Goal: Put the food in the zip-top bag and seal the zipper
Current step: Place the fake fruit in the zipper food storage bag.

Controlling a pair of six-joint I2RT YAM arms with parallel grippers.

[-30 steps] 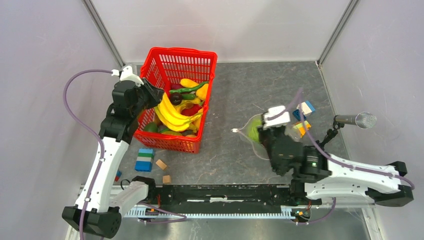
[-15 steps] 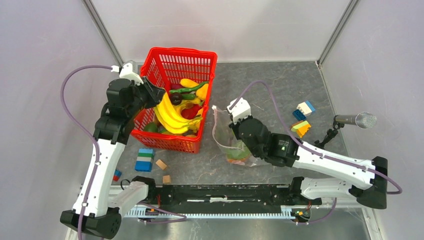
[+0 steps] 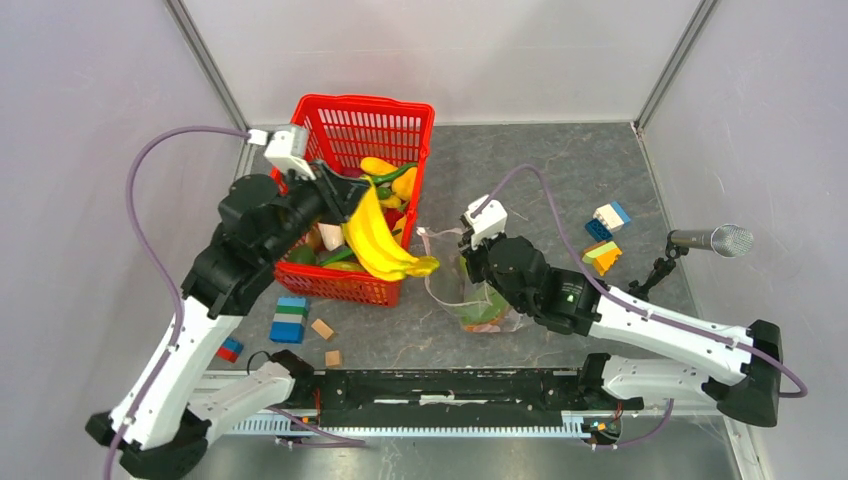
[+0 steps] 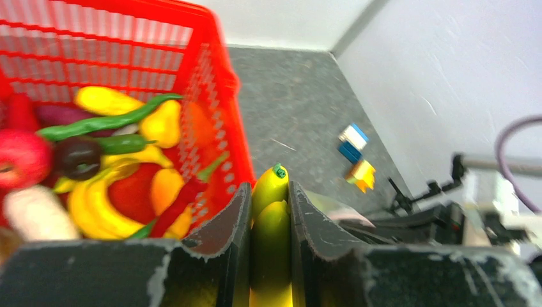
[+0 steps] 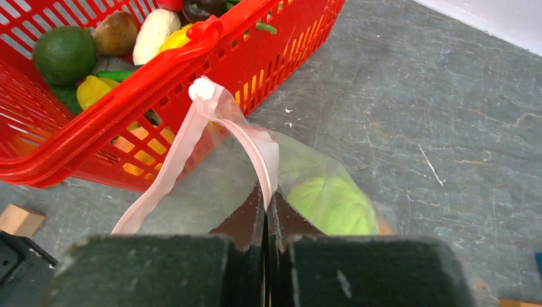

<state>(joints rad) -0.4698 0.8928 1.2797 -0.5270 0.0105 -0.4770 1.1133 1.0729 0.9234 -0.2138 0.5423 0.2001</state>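
A red basket (image 3: pixel 362 108) of toy food sits on the grey counter (image 3: pixel 560 170). Above the basket, the left hand (image 4: pixel 268 199) is clamped on a bunch of yellow bananas (image 3: pixel 383 245). Just right of the basket is the clear bag (image 3: pixel 447 285) with a green ball (image 5: pixel 332 199) inside. The right hand (image 5: pixel 267 199) is pinched together on the bag's pink zipper (image 5: pixel 192 150).

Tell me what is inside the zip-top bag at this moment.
Through the clear zip-top bag a green cabbage-like ball shows, with a reddish-orange piece beside it. The right gripper, pinching the bag's mouth, and its arm cover the rest, so other contents cannot be told.
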